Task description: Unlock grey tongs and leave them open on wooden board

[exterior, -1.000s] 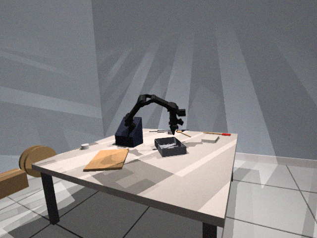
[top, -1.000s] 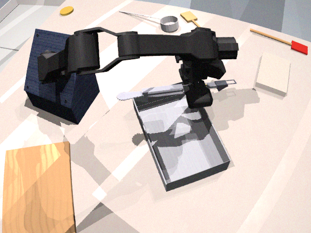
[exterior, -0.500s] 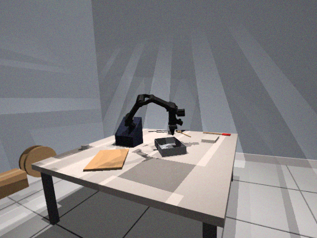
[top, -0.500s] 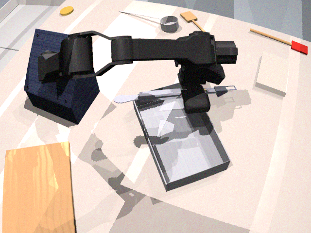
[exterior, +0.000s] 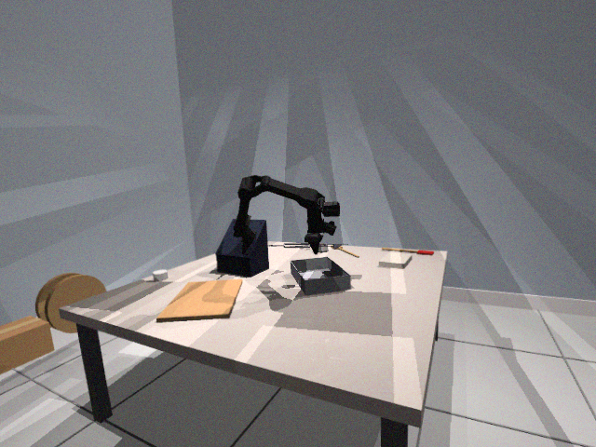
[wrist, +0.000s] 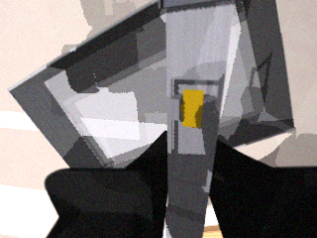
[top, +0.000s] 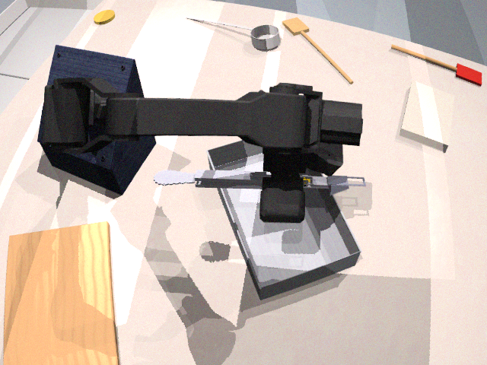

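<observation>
The grey tongs (top: 230, 181) (exterior: 289, 245) (wrist: 185, 188) are held about level above the roasting tin (top: 310, 280) (exterior: 328, 287) (wrist: 35, 111). Their scalloped tips point toward the robot base, and the loop end points away. The two arms look folded close together. A yellow piece (top: 307, 181) (wrist: 193, 111) shows on them near the loop end. My gripper (top: 282, 185) (exterior: 316, 251) (wrist: 181, 136) points down and is shut on the tongs; its fingers are partly hidden in the top view. The wooden board (top: 58, 294) (exterior: 207, 298) lies flat on the table, apart from the tin.
The dark blue base block (top: 94, 71) (exterior: 243, 260) is behind the board. A metal pan (top: 265, 38), a wooden spatula (top: 328, 56), a red-headed spatula (top: 468, 74) and a yellow disc (top: 103, 17) lie at the back. A pale block (top: 426, 113) (exterior: 394, 261) lies beyond the tin.
</observation>
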Controlling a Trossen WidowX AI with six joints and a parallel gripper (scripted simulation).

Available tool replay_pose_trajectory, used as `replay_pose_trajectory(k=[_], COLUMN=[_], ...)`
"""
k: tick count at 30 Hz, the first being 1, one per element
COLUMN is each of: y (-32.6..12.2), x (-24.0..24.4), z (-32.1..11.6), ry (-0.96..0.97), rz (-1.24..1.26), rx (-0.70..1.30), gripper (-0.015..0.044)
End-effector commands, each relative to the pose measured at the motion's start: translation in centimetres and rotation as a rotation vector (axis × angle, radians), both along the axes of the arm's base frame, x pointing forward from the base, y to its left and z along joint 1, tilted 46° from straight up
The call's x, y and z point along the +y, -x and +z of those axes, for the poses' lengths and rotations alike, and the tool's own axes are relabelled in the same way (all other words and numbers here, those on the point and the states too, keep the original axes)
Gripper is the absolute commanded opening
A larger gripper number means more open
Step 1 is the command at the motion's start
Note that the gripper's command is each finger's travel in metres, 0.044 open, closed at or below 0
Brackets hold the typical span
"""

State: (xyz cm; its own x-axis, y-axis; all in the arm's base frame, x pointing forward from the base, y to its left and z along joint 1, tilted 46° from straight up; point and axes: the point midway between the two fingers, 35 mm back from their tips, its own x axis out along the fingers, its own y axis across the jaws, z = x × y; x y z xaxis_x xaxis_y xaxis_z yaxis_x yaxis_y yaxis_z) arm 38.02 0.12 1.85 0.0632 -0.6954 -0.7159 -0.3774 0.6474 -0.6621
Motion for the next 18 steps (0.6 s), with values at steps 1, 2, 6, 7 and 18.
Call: replay_pose_trajectory(k=[1,2,6,7,18], y=[0.3,0.4,0.8,1.0,3.3], x=[-1.3,-1.7,-3.2,-3.5,-7.5], z=[2.4,2.9,5.0,5.5,10.9], ry=[0.0,-0.001,-0.001,-0.001,0.006], rz=[-0.021,-0.029,-0.059,-0.067,-0.153], rx=[-0.03,-0.038,-0.069,-0.077,-0.165], gripper=[-0.015,-0.015,-0.015,-0.015,-0.015])
